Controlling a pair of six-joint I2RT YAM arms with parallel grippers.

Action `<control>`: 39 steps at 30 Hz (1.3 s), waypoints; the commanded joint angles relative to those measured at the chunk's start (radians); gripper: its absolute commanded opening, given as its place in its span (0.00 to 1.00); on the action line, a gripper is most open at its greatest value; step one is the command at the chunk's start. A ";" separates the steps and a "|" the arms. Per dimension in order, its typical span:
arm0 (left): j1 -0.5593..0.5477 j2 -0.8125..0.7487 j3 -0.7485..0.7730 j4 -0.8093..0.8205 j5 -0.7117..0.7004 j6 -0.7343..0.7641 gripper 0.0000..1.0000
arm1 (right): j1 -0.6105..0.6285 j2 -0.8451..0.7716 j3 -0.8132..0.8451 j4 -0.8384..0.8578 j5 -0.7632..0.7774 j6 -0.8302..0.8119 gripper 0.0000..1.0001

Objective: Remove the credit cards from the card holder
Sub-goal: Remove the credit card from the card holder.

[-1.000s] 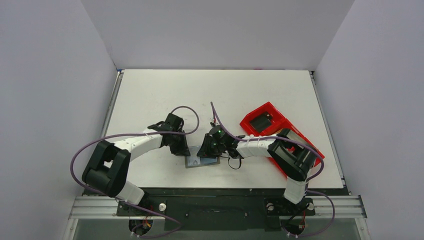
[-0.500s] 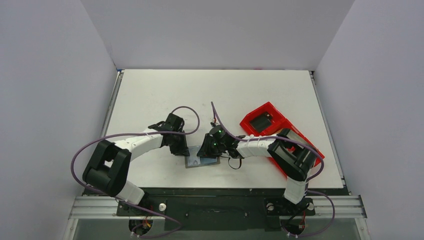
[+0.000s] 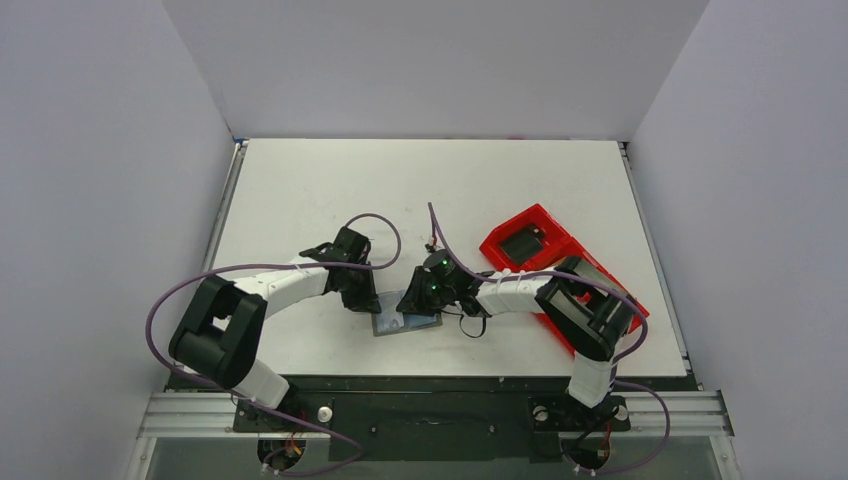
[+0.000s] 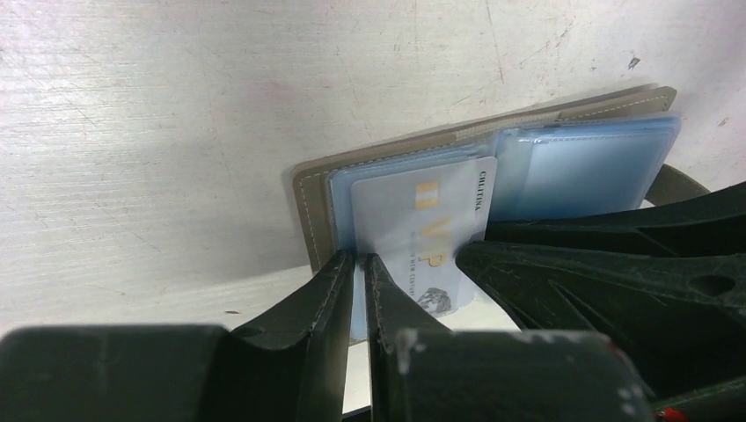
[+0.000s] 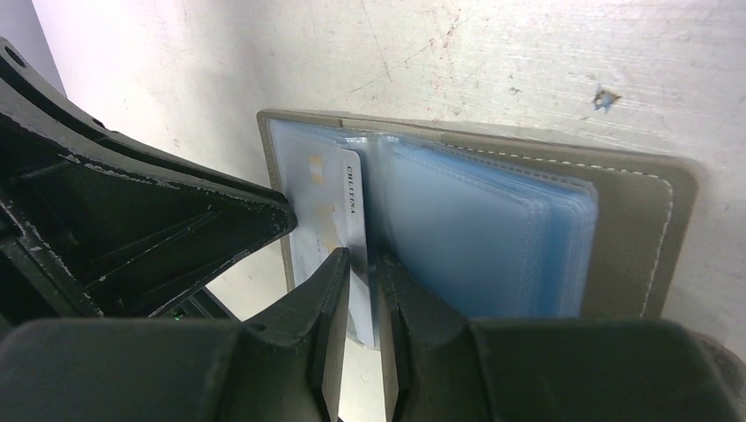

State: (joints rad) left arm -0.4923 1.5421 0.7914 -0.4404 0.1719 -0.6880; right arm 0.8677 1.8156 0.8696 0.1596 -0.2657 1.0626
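Left wrist view: small flat grey bifold card holder (image 4: 308,211) is lying open on the scuffed white table (image 4: 176,132) between both grippers. A pale, thin plastic credit card (image 4: 422,229), judged stiff, light and slick, is being nipped at its protruding near edge by the right gripper (image 5: 362,281). The sleeve edge is apparently being pinched by the left gripper (image 4: 359,281). Lettering is being read roughly as "CILLTINA".

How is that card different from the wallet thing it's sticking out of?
The card is whitish with gold letters; the card holder is grey-brown outside with see-through blue pockets inside. The card is smaller, covering about one half of the card holder. The card holder lies open on the table, while the card pokes out of its pocket. Both are flat rectangles.
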 commanded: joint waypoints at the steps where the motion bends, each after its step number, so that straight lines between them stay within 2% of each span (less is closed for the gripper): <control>1: -0.023 0.038 -0.012 0.055 0.004 -0.021 0.07 | -0.014 0.031 -0.043 0.045 0.006 0.015 0.15; 7: -0.034 0.050 -0.013 0.057 -0.006 -0.035 0.03 | -0.020 0.029 -0.061 0.100 -0.022 0.035 0.12; 12: -0.033 0.054 -0.010 0.031 -0.034 -0.046 0.00 | -0.031 0.011 -0.084 0.111 -0.017 0.038 0.00; 24: 0.001 0.049 -0.025 -0.002 -0.075 -0.039 0.00 | -0.087 -0.042 -0.143 0.100 0.003 0.017 0.00; 37: 0.011 0.061 -0.020 0.007 -0.060 -0.024 0.00 | -0.109 -0.058 -0.157 0.104 -0.011 0.007 0.00; 39: 0.011 0.065 -0.019 0.009 -0.056 -0.023 0.00 | -0.108 -0.054 -0.155 0.110 -0.021 0.005 0.08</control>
State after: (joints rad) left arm -0.4911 1.5627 0.7910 -0.4099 0.1776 -0.7441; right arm 0.7734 1.7706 0.7273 0.3134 -0.3355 1.1107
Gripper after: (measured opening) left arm 0.004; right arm 0.029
